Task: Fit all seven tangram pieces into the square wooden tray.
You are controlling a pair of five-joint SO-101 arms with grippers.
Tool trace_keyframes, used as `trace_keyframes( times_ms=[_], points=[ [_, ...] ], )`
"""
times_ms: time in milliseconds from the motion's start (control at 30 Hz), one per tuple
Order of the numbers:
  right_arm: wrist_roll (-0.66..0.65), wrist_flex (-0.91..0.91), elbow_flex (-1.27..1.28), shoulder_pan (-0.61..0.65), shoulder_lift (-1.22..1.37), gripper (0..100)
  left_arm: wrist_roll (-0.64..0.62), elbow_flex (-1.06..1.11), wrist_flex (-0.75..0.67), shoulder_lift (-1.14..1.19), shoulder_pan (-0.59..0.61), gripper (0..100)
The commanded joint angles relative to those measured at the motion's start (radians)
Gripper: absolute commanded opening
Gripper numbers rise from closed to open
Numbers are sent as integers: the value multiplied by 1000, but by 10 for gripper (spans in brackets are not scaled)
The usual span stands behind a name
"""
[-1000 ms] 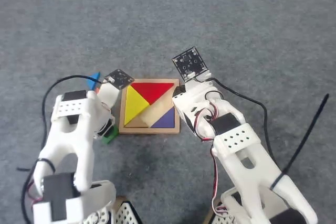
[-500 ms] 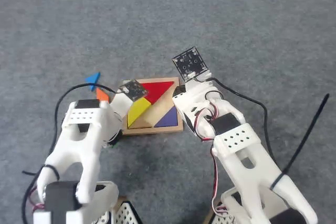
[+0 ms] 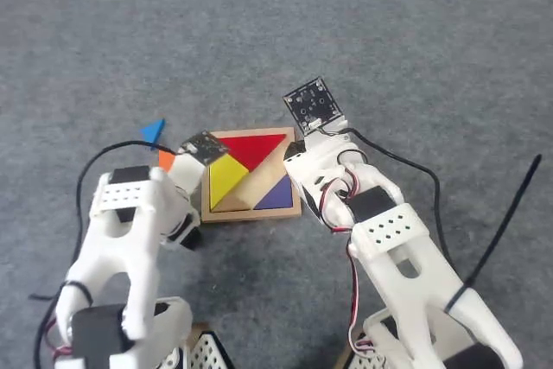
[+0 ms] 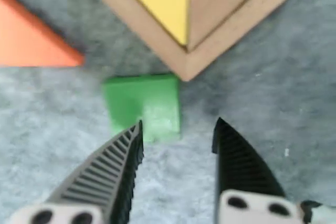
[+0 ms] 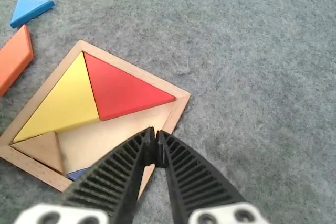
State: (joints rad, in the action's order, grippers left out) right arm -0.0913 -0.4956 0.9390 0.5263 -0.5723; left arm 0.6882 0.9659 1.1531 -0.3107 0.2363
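Four pieces were seated in the tray; green square, orange piece and blue triangle lay outside on the desk, left hand open and empty at the square, right hand closed, empty.

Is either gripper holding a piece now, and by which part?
Nothing is held. The left gripper is open at the green square's edge; the right gripper is shut on nothing above the tray.
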Motion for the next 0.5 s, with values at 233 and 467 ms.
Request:
trace_keyframes(
  times_ms=[233, 467],
  points=[
    [-9, 21, -8, -5, -56, 9, 95, -67, -74, -25, 43, 255],
    [-9, 21, -8, -5, -56, 9, 95, -107, -138, 127, 44, 313]
  ],
)
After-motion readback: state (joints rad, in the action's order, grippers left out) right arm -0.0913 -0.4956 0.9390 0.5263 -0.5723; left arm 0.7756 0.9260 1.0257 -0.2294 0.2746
